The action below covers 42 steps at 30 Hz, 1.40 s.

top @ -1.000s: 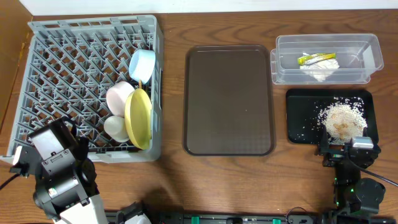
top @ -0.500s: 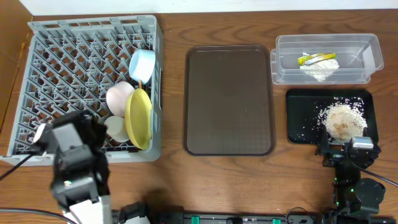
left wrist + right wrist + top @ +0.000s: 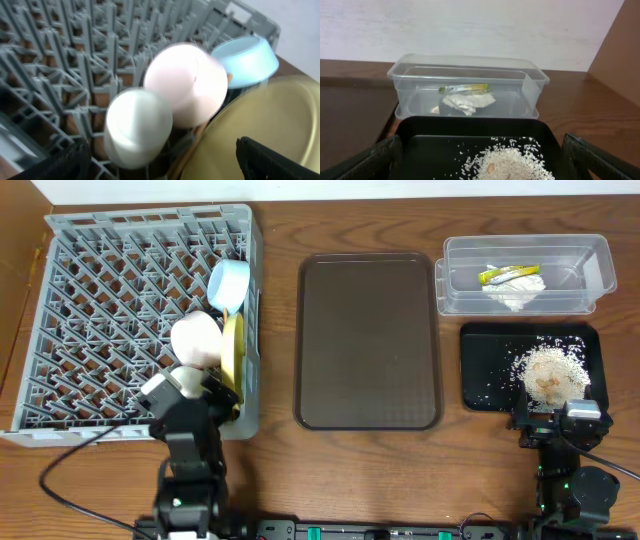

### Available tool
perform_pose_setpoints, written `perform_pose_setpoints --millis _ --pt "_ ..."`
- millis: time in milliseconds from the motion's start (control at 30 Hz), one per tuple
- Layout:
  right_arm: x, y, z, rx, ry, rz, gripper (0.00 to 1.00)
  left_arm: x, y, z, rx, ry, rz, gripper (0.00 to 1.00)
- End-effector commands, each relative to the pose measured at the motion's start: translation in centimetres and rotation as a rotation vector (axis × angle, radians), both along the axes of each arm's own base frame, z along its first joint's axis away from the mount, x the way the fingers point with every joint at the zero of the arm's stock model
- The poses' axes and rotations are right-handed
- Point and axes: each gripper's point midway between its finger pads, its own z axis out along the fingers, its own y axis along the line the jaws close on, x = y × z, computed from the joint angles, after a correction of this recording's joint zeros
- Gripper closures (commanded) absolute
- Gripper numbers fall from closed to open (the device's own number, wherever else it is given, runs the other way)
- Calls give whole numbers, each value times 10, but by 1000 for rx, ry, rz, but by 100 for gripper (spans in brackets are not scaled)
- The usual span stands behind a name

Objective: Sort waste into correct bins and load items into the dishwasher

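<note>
The grey dish rack (image 3: 110,300) holds a light blue bowl (image 3: 229,283), a pinkish-white bowl (image 3: 196,338) and a pale yellow plate (image 3: 233,352) standing on edge. My left gripper (image 3: 190,387) is open at the rack's front right, just before the white cup (image 3: 137,125). The left wrist view also shows the pink bowl (image 3: 187,82), blue bowl (image 3: 245,60), plate (image 3: 250,135) and a thin wooden chopstick (image 3: 191,146). My right gripper (image 3: 553,418) is open and empty at the front edge of the black tray (image 3: 480,370), which holds food scraps (image 3: 548,370). The clear tub (image 3: 590,270) holds the napkin (image 3: 515,288) and wrapper (image 3: 497,274).
The dark brown serving tray (image 3: 368,340) lies between the rack and the bins. In the right wrist view the tub (image 3: 410,90) stands behind the black tray (image 3: 420,145), with a wall beyond. Cables trail at the table's front edge.
My left arm has swung right along the rack's front, up to the cup and plate. The plate now looks more edge-on. The right arm has not moved.
</note>
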Motion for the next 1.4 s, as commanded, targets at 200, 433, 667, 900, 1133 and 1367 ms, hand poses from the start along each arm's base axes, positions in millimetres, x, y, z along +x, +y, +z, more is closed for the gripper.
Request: perform_pose_setpoints --millis 200,433,667,900,1133,1367 --pt "-1 -3 0 -13 1 -15 1 6 -45 -17 100 -184 -328 6" --pt "-1 -3 0 -13 1 -15 1 1 -48 -19 109 -254 -342 6" --pt "-1 -3 0 -13 1 -15 1 1 -55 -10 130 -291 -373 6" --pt "-1 -3 0 -13 1 -15 1 -1 -76 7 221 -352 -505 6" --pt "-1 -3 0 -13 1 -15 1 -1 -81 7 250 -350 -544 6" --pt "-1 -3 0 -13 0 -15 1 -3 -98 4 360 -327 -657 5"
